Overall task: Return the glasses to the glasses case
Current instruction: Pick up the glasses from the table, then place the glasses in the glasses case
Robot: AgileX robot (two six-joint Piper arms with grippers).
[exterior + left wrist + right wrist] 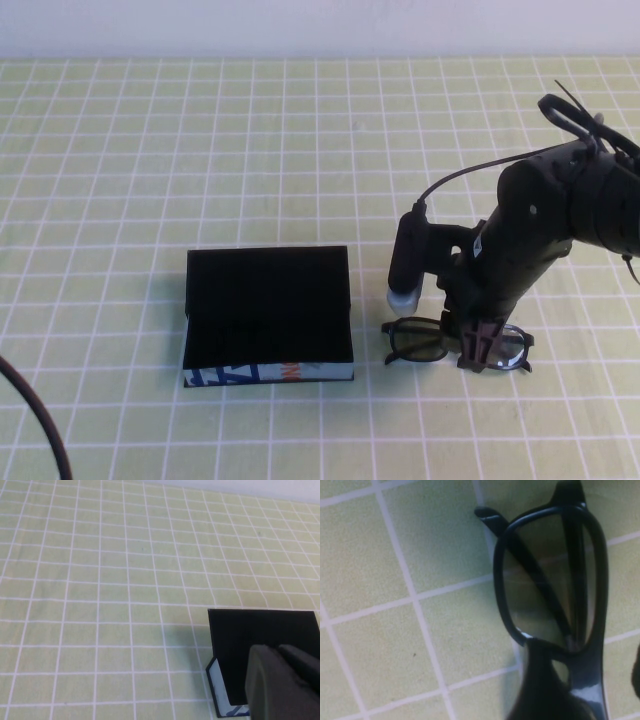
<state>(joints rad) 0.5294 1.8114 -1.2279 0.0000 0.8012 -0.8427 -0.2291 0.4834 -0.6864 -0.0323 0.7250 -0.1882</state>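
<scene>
The glasses (pixel 418 340) lie on the checked green cloth just right of the glasses case (pixel 268 300). They are thin, black-framed and folded. The case is a flat black box with its lid open and a blue-white printed strip with an orange mark on its near side. My right gripper (pixel 478 345) is down over the middle of the glasses. In the right wrist view its fingers (pixel 535 690) stand either side of the frame's bridge (pixel 585 680), open, with a gap on one side. My left gripper (pixel 282 655) shows only in the left wrist view, shut and empty, off to the left of the case (pixel 260 640).
The green checked tablecloth (pixel 200 150) covers the whole table, with a white wall along the far edge. A black cable (pixel 40 420) curves in at the near left corner. The right arm's body and wires stand at the right edge.
</scene>
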